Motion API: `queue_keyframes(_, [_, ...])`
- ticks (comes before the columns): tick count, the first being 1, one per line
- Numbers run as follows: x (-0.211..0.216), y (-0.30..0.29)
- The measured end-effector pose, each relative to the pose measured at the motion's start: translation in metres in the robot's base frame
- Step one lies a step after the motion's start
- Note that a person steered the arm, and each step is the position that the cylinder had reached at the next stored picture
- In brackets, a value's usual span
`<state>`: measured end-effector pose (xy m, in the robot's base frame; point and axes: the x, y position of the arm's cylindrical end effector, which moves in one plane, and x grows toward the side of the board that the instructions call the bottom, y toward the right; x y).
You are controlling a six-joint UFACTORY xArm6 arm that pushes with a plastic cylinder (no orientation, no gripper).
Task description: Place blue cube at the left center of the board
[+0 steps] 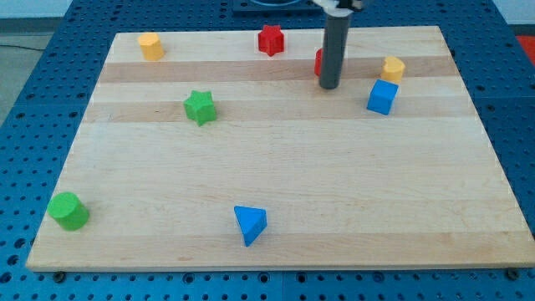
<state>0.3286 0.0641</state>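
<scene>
The blue cube sits near the view's upper right of the wooden board. My tip rests on the board a short way to the left of the blue cube, apart from it. A red block is mostly hidden behind the rod, so its shape cannot be made out. A yellow block stands just above the blue cube, close to it.
A red star-shaped block is at the top centre. A yellow block is at the top left. A green star-shaped block is left of centre. A green cylinder is at the bottom left. A blue triangular block is at the bottom centre.
</scene>
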Motion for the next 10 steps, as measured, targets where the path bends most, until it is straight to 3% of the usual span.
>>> queue_keyframes(1, [-0.041, 0.002])
queue_keyframes(3, [-0.099, 0.091])
queue_keyframes(5, [-0.094, 0.087])
queue_keyframes(7, [-0.014, 0.027])
queue_keyframes(9, [0.054, 0.086])
queue_keyframes(10, [0.121, 0.077])
